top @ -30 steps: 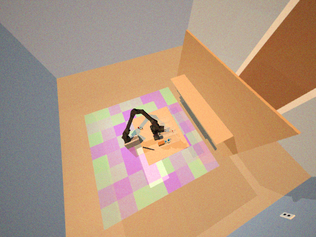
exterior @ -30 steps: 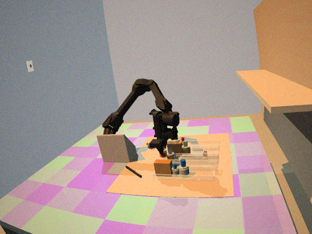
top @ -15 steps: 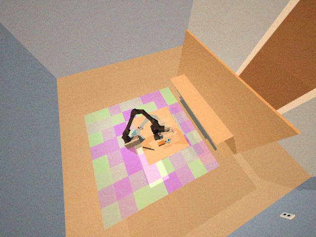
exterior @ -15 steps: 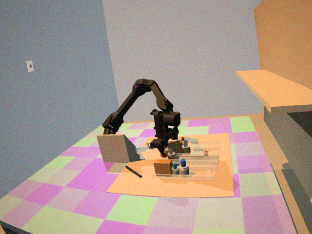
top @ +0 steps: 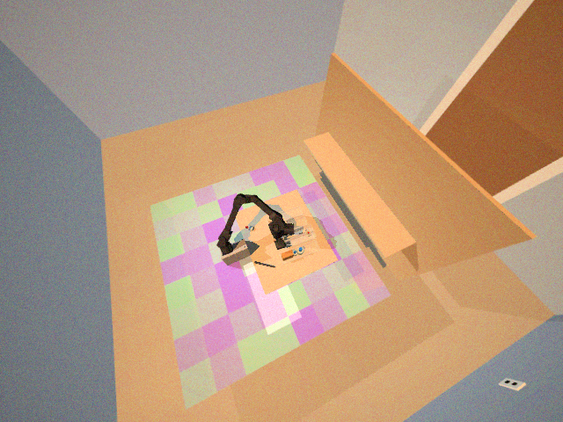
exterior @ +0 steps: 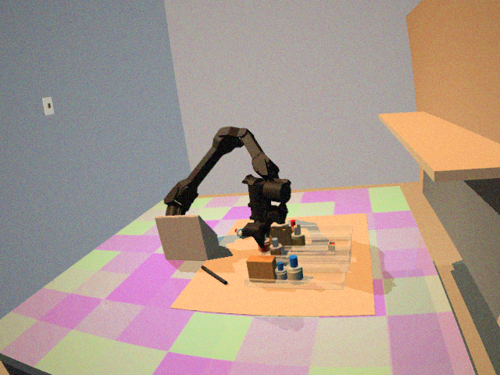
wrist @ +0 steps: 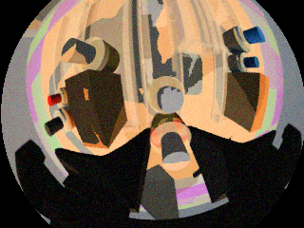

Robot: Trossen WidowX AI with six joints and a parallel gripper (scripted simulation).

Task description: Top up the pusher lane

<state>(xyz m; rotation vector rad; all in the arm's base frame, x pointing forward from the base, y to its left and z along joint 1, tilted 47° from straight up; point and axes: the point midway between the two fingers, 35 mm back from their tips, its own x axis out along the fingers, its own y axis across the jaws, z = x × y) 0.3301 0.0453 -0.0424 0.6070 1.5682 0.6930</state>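
My gripper (exterior: 262,244) (wrist: 168,130) is shut on a jar with a grey cap and reddish shoulder; the jar (wrist: 175,148) stands between the fingertips, its cap toward the wrist camera. In the exterior view its reddish body (exterior: 263,247) shows low under the fingers. A second grey-capped jar (exterior: 276,246) (wrist: 166,95) stands directly ahead of it in the middle of the clear rack (exterior: 323,287). The two look close together; whether they touch I cannot tell. The held jar's base, the low front stop and the pusher plate cannot be made out clearly.
An orange box (exterior: 260,268) (wrist: 244,100) and two blue-capped jars (exterior: 294,272) (wrist: 254,35) stand on one side. A dark box (exterior: 280,234) (wrist: 95,109) and another grey-capped jar (exterior: 298,238) (wrist: 102,54) stand opposite. A black pen (exterior: 213,274) (top: 265,264) and a grey block (exterior: 181,237) are nearer the arm base.
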